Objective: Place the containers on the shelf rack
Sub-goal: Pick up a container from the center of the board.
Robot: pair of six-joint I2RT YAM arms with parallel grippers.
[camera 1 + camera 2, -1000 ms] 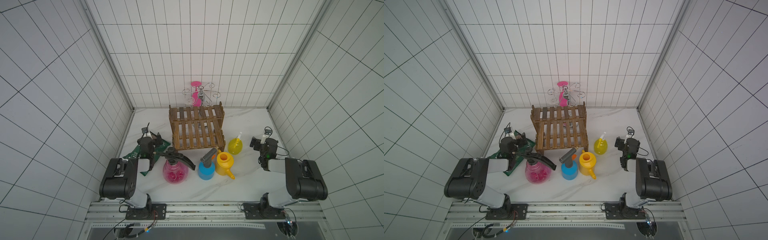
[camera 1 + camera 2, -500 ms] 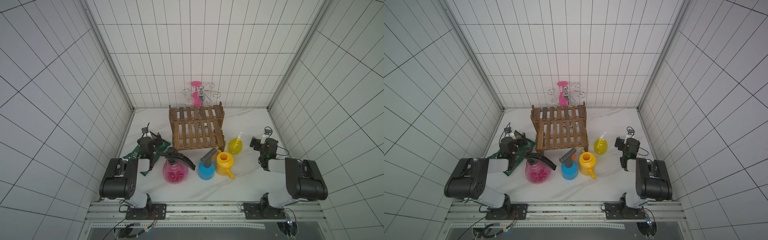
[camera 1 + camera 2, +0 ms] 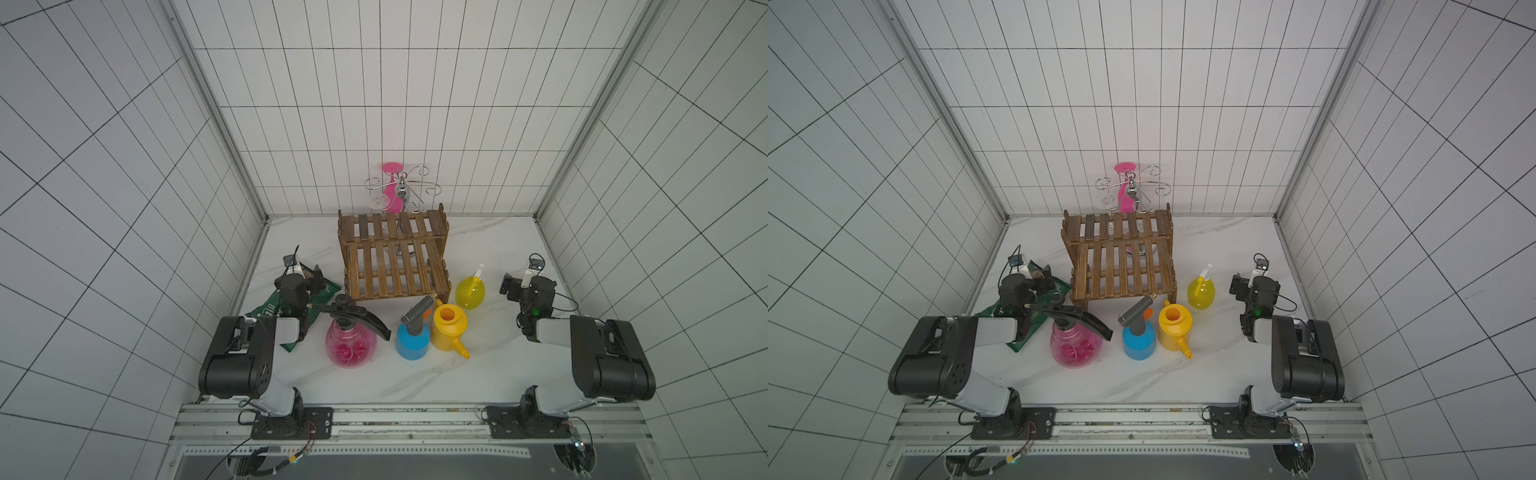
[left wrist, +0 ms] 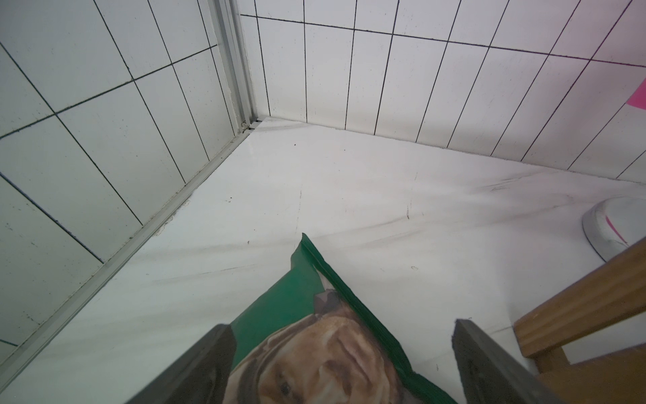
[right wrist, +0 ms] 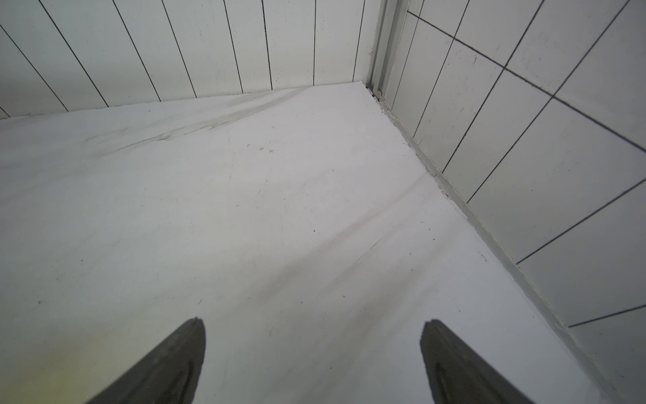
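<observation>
Left gripper unmoved, wrist view shows bag

- A robot test cell in a lab, not a lived-in room: white tiled wall panels box in three sides, joined by metal corner strips.
- Along the lower edge of both top views, an aluminium rail carries two bolted arm bases, with loose cables below.
- On the marble-look tabletop, a shelf rack and plastic containers stand like staged props.
</observation>
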